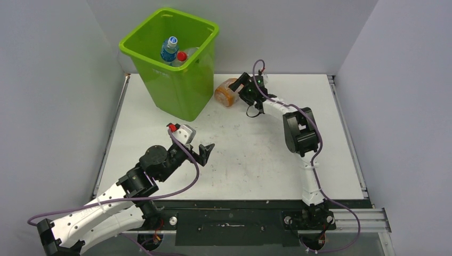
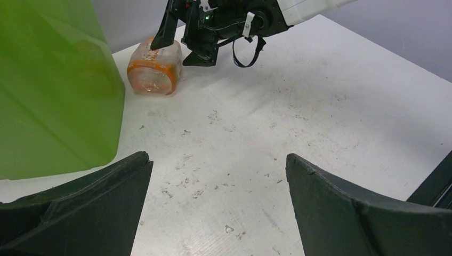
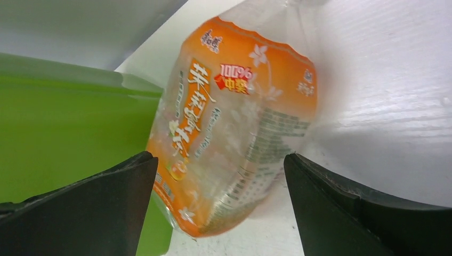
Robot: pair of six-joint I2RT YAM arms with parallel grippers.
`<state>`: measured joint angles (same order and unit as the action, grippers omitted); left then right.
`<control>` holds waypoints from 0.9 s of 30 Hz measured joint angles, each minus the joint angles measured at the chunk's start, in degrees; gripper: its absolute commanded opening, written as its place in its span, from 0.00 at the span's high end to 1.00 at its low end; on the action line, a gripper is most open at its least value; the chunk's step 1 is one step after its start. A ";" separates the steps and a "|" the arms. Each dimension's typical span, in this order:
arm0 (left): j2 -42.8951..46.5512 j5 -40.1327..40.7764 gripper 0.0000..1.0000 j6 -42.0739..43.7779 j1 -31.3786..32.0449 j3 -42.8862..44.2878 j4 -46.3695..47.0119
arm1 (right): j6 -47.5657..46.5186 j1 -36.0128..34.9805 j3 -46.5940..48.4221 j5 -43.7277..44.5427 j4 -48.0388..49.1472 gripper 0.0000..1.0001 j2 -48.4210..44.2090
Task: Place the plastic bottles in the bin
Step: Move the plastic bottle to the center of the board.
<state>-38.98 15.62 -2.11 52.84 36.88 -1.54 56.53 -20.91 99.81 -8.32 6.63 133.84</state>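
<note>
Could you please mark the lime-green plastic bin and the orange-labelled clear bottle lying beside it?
Lime-green plastic bin [image 1: 178,90]: top external view, on its front wall.
Orange-labelled clear plastic bottle [image 3: 234,122]: right wrist view, on its label.

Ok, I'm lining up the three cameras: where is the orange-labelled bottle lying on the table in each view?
Top external: the orange-labelled bottle lies upper centre, just right of the bin.
Left wrist: upper left, right of the bin wall.
Right wrist: fills the centre, with the bin at left.
Shared landmark: the green bin, always to the bottle's left.
</note>
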 measured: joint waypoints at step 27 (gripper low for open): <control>2.78 0.24 0.04 -0.07 0.02 0.00 0.00 | -4.02 2.08 -7.87 -2.08 -2.01 0.19 -3.98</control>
<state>-36.21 15.86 -2.17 52.86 36.88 -1.54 52.51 -18.83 91.94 -10.39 4.62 129.86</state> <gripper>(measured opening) 0.962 0.784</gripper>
